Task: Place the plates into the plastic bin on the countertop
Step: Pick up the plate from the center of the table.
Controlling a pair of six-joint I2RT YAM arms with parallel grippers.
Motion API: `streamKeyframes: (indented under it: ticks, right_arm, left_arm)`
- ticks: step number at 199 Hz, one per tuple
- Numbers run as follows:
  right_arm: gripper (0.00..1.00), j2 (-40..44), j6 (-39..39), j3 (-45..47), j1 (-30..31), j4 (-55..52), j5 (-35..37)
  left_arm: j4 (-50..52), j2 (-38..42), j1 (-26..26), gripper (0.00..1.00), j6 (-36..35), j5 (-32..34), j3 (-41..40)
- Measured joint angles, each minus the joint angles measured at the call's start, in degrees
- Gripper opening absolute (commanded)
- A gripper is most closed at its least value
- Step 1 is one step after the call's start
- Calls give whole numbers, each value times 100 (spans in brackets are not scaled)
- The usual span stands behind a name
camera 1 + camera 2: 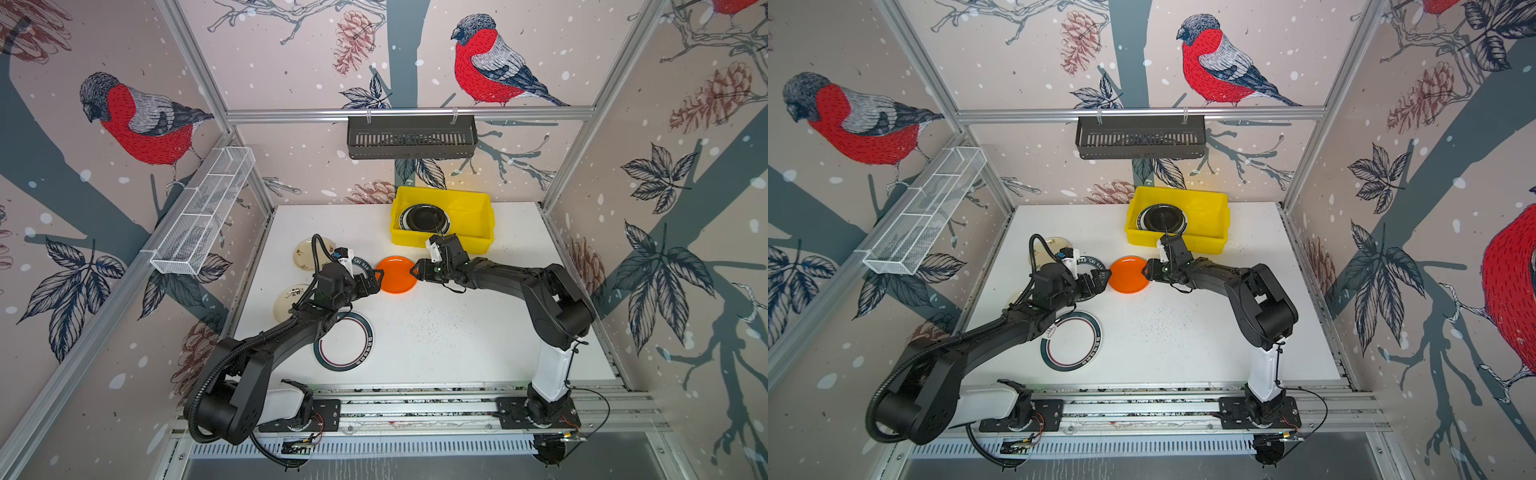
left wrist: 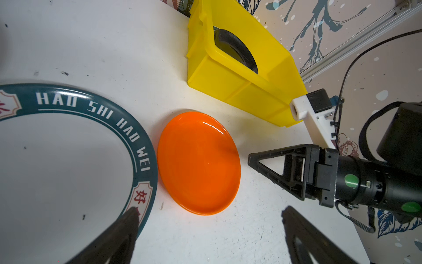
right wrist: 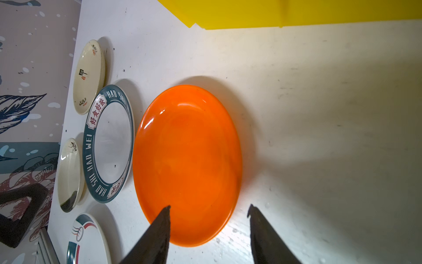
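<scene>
Both top views: orange plate is lying on the countertop between left gripper and right gripper, near the plastic bin, which is holding a black plate.
Left wrist: left jaws are standing wide apart, empty.
Right wrist: right jaws are straddling the orange rim, apart and not clamped.

Your rig: left arm and right arm have black shells, each with one white link next to the base rail. Corrugated black conduit on the left arm. Green dots on the right wrist. Right gripper fingers black, tapered.
</scene>
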State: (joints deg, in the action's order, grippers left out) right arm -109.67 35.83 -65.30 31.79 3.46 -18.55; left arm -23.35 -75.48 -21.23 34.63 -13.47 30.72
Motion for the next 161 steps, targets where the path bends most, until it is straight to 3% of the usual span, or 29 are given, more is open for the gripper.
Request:
streamKeyframes:
  ticks: [86,161]
  right_arm:
    - [34,-367,208,68,-72,348,-55]
    - [30,-632,319,-79,-66,461,-98]
  left_arm:
    - [-125,-181,0,97,96,-289,-9]
    - [-247,-142,0,97,151,-442,-151]
